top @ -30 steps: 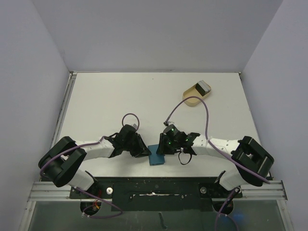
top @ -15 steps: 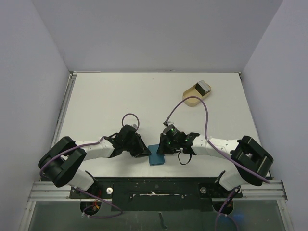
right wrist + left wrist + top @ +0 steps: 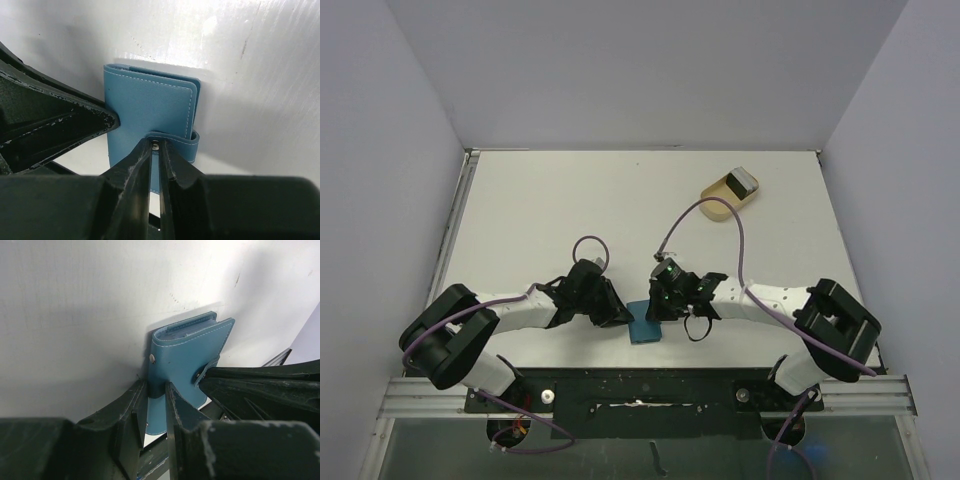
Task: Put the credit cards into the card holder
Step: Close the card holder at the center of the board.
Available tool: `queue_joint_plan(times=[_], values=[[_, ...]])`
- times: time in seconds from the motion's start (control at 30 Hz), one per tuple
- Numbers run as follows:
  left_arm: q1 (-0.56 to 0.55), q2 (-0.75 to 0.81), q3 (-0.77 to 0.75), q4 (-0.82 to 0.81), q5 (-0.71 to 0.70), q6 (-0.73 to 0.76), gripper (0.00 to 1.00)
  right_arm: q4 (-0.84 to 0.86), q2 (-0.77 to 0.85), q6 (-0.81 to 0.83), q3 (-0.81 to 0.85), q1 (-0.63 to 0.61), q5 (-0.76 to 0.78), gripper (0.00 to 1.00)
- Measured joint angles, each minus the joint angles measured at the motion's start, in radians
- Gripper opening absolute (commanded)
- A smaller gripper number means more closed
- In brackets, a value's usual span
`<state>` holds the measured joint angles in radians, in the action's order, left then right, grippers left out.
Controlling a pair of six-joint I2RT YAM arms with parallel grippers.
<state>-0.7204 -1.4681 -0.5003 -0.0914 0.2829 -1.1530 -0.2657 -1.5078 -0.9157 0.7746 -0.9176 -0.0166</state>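
The blue card holder (image 3: pixel 645 329) lies folded shut at the table's near edge, between both grippers. My left gripper (image 3: pixel 619 314) is shut on its left edge; in the left wrist view the fingers (image 3: pixel 172 400) pinch the blue cover (image 3: pixel 187 352). My right gripper (image 3: pixel 656 311) is shut on the closing tab (image 3: pixel 181 143), over the snap, with the wallet (image 3: pixel 150 107) lying flat beneath it. A grey credit card (image 3: pixel 742 181) rests in the tan dish at the far right. Whether there are cards inside the holder cannot be told.
The tan oval dish (image 3: pixel 719 205) stands at the back right. Purple cables loop above both arms. The table's near edge and metal rail (image 3: pixel 640 385) run just in front of the wallet.
My right arm has shifted slightly left, toward the wallet. The left arm and the wallet have stayed in place.
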Motion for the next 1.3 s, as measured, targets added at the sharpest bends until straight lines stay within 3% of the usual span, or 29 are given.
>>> queue_joint_plan(times=[0.8,0.93,1.1,1.3], values=[[0.010,0.014,0.003,0.017,-0.016,-0.008,0.20,-0.147,-0.113,0.045,0.139,-0.051,0.085,0.09],[0.057,0.046,0.003,0.041,-0.022,0.014,0.28,-0.139,-0.147,0.078,0.176,-0.043,0.084,0.09],[0.120,0.188,0.001,0.088,-0.065,0.057,0.47,-0.116,-0.156,0.126,0.189,-0.017,0.074,0.09],[0.217,0.317,-0.089,0.244,-0.133,0.147,0.62,-0.084,-0.176,0.215,0.223,0.037,0.101,0.13]])
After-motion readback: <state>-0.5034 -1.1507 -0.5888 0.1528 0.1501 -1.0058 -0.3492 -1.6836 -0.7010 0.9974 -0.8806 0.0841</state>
